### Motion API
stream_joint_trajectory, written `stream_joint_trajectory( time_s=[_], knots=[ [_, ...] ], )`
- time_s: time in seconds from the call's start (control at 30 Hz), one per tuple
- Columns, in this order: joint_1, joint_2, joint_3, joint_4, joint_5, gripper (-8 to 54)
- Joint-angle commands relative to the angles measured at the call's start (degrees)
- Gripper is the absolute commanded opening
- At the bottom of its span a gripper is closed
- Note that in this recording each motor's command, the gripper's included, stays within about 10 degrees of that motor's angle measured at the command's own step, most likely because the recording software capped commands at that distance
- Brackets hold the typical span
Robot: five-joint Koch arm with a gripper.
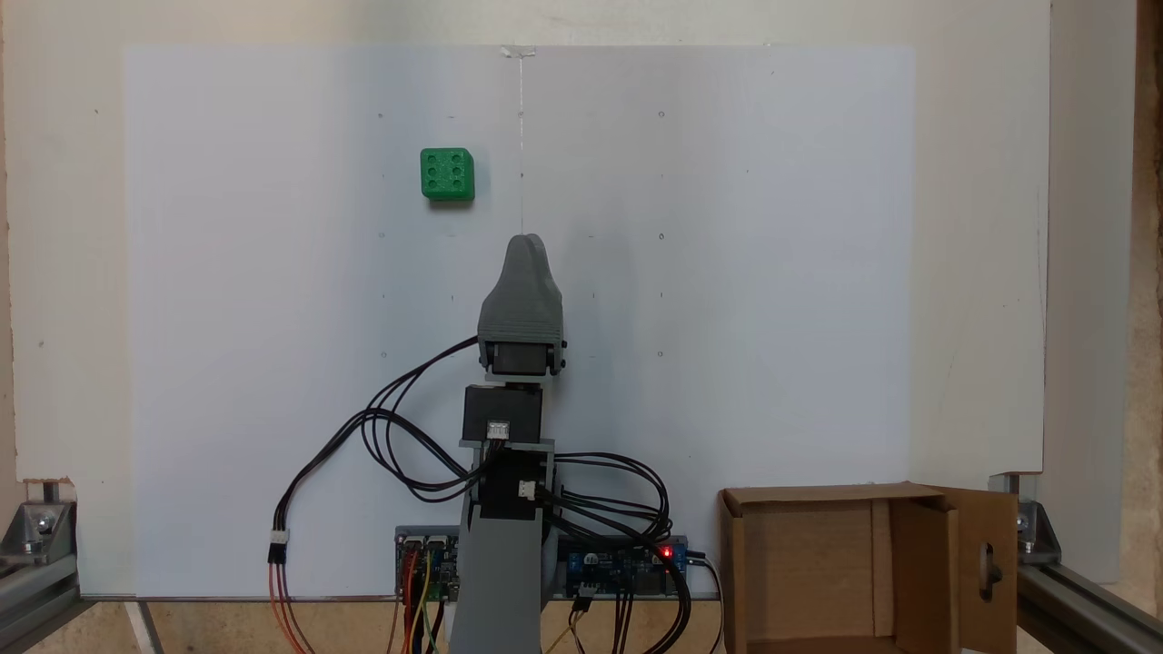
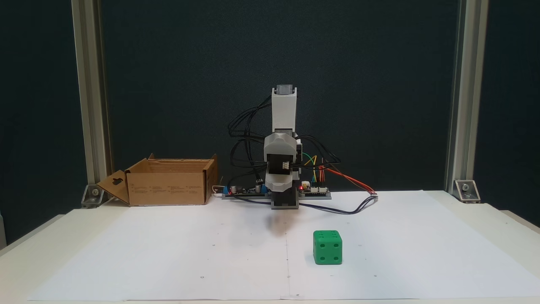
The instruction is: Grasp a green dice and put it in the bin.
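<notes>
Zero steps done, by my read: the green dice (image 1: 447, 173) sits free on the white paper sheet (image 1: 727, 272), nothing touching it, and the cardboard bin (image 1: 818, 572) looks empty from above. In a fixed view from above, the dice is at about 11 o'clock from the gripper (image 1: 527, 243), near but clearly apart; the bin is at 4 o'clock from the arm base, well apart from the dice, at the sheet's near corner. In the front-facing fixed view the dice (image 2: 327, 247) shows six pips on top and four on the face toward the camera, and the bin (image 2: 168, 181) sits at 9 o'clock from the base with its slotted flap folded out. Arm pose: folded up over its base, gripper (image 2: 282, 203) pointing forward, nearly level, close to the table, centred on the sheet's midline. Jaws lie one above the other in the front-facing fixed view, apart. Left to do: reach, grasp, carry, drop.
</notes>
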Motion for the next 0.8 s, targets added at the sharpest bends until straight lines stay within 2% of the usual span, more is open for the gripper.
stream_joint_trajectory(
  time_s=[0.0,0.77],
  knots=[
    [-0.1,5.8,2.3,-0.3,-2.2,43.3],
    [-0.1,5.9,2.3,-0.6,-2.4,44.4]
  ],
)
